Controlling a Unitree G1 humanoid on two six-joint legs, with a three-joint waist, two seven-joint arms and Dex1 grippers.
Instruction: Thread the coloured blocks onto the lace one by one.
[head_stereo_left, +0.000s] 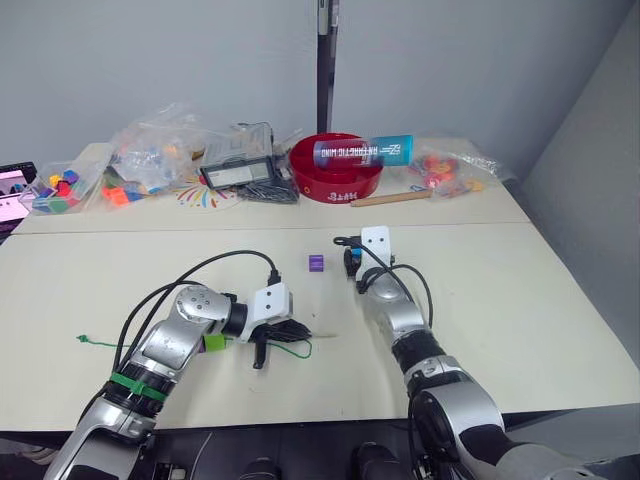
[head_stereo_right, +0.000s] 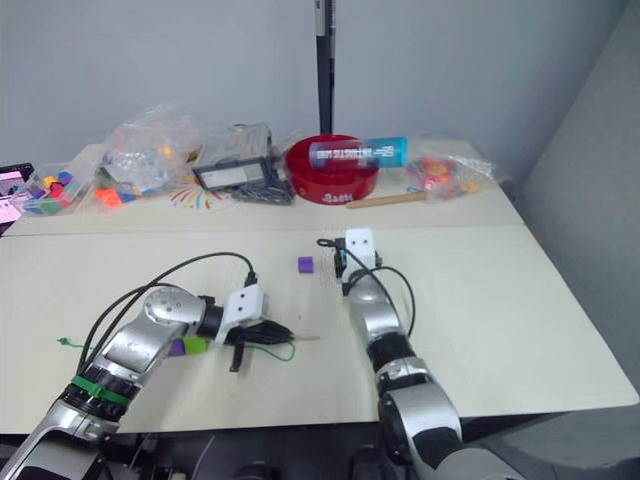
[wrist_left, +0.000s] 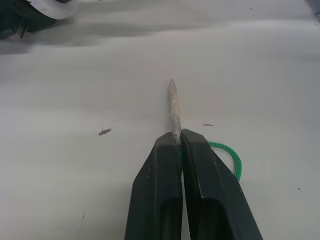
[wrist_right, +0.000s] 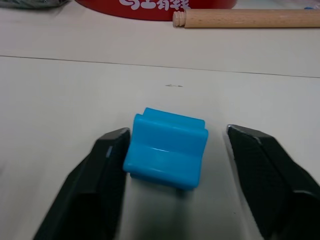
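- Left gripper — fingers pressed together on the lace, pinching it just behind the pale stiff tip; the tip pokes straight out beyond the fingertips, low over the table.
- Lace, green cord — a small loop curls out beside the left gripper's fingers; in the head view the rest runs back under the left forearm, its far end lying on the table well behind that gripper.
- Light green block — on the cord just behind the left gripper, under the wrist; in the right eye view a purple block sits touching it on the side further from the gripper.
- Right gripper — fingers spread apart, straddling the blue block; one finger is at or touching the block's side, the other stands clear with a gap between.
- Blue block — resting on the table between the right gripper's fingers, not lifted.
- Loose purple block — on the table just beside the right gripper, on the side toward the left gripper, apart from both.
- Wooden dowel and red bowl — well ahead of the right gripper, at the table's far side; a blue-capped tube lies across the bowl's rim.
- Clear bags of toy pieces — far ahead of the left gripper.
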